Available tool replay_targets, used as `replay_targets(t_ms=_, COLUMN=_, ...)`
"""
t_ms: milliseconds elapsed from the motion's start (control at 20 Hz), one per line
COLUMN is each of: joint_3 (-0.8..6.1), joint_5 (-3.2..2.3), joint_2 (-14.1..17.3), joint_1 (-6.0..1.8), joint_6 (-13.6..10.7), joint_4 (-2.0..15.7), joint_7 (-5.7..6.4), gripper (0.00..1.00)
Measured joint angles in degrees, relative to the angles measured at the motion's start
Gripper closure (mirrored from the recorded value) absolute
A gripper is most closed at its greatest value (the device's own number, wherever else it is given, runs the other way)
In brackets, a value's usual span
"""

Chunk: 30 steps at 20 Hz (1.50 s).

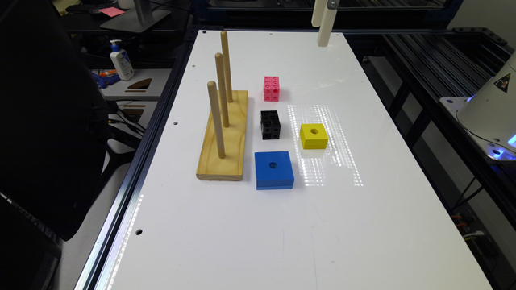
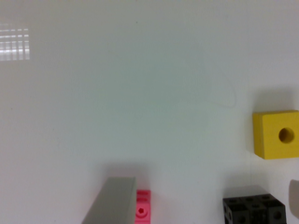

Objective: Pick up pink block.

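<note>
The small bright pink plastic cube [image 1: 271, 88] rests on the white table [image 1: 363, 225], just beyond the black studded cube [image 1: 270, 125] and right of the wooden peg stand [image 1: 224, 141]. The hand [image 1: 324, 20] hangs high at the far end, its fingers apart and empty. This looks like the approach; next it must descend squarely over pink.

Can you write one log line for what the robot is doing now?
phase: approach | target: pink block on table, untouched | gripper: above table, holding nothing
</note>
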Motion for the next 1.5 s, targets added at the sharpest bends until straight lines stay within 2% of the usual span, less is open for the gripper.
replay_targets(t_ms=100, joint_3=-0.03, joint_5=-0.22, joint_2=1.56, joint_1=-0.49, joint_6=0.04, joint_4=1.62, joint_7=-0.33, gripper=0.0)
replay_targets(t_ms=300, joint_3=-0.04, joint_5=-0.23, joint_2=5.18, joint_1=-1.96, joint_6=0.04, joint_4=4.98, joint_7=-1.84, gripper=0.0)
replay_targets(t_ms=500, joint_3=-0.04, joint_5=-0.26, joint_2=7.29, joint_1=-2.31, joint_6=0.04, joint_4=6.76, joint_7=-2.13, gripper=0.0)
replay_targets(t_ms=750, joint_3=-0.04, joint_5=-0.3, joint_2=7.51, joint_1=-2.48, joint_6=0.04, joint_4=6.91, joint_7=-2.19, gripper=0.0)
replay_targets(t_ms=850, joint_3=-0.06, joint_5=-0.36, joint_2=7.52, joint_1=-3.03, joint_6=0.04, joint_4=6.91, joint_7=-2.75, gripper=0.0)
replay_targets(t_ms=1150, joint_3=-0.11, joint_5=-0.36, joint_2=7.52, joint_1=-5.89, joint_6=0.04, joint_4=6.94, joint_7=-5.75, gripper=0.0)
replay_targets(t_ms=1250, joint_3=-0.11, joint_5=-0.36, joint_2=7.52, joint_1=-6.6, joint_6=0.04, joint_4=6.97, joint_7=-6.48, gripper=0.0)
replay_targets(t_ms=1350, joint_3=-0.11, joint_5=-0.36, joint_2=7.52, joint_1=-6.87, joint_6=0.04, joint_4=7.01, joint_7=-6.73, gripper=0.0)
replay_targets(t_ms=1500, joint_3=-0.09, joint_5=-0.36, joint_2=7.52, joint_1=-6.87, joint_6=0.04, joint_4=7.02, joint_7=-6.74, gripper=0.0)
